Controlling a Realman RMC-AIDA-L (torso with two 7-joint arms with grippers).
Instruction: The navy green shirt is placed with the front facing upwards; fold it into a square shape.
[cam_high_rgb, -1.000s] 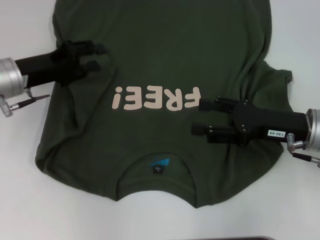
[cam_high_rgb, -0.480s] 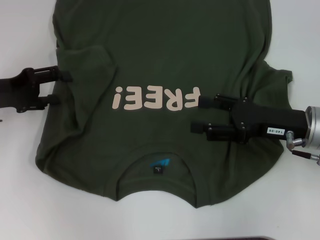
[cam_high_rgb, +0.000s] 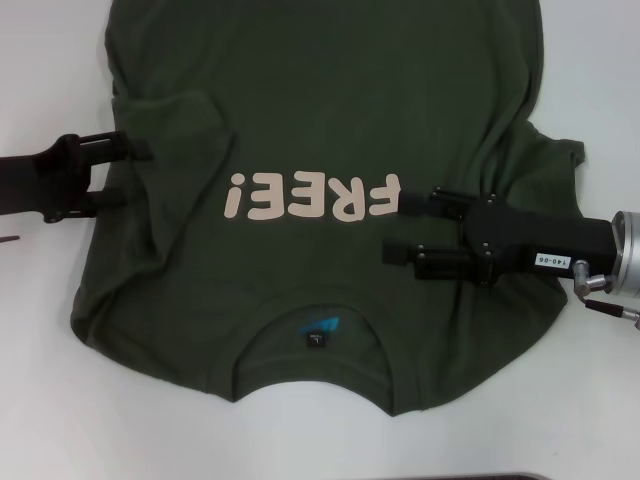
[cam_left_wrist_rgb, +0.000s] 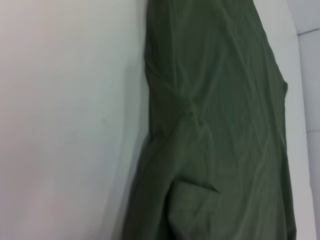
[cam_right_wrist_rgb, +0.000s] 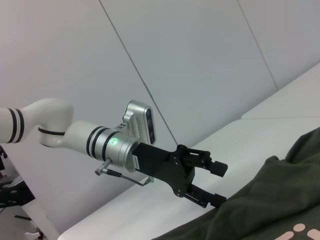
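The navy green shirt (cam_high_rgb: 330, 110) lies front up on the white table (cam_high_rgb: 40, 400), with the cream "FREE!" lettering (cam_high_rgb: 312, 197) mid-chest and the collar with its neck label (cam_high_rgb: 316, 333) nearest me. Its left sleeve (cam_high_rgb: 175, 120) is folded in over the body. My left gripper (cam_high_rgb: 128, 175) is open and empty at the shirt's left edge; the right wrist view shows it (cam_right_wrist_rgb: 217, 185) open too. My right gripper (cam_high_rgb: 400, 228) is open and empty, hovering over the shirt just right of the lettering. The left wrist view shows the shirt's wrinkled side (cam_left_wrist_rgb: 215, 125).
The shirt's right sleeve (cam_high_rgb: 555, 160) lies bunched at the right, beside my right arm. White table (cam_left_wrist_rgb: 65, 100) surrounds the shirt. A dark strip (cam_high_rgb: 450, 477) runs along the table's near edge. A pale wall (cam_right_wrist_rgb: 200, 60) stands behind the left arm.
My left gripper has drawn back leftwards off the folded sleeve to the shirt's left edge, leaving the sleeve lying on the body. The right gripper has barely moved.
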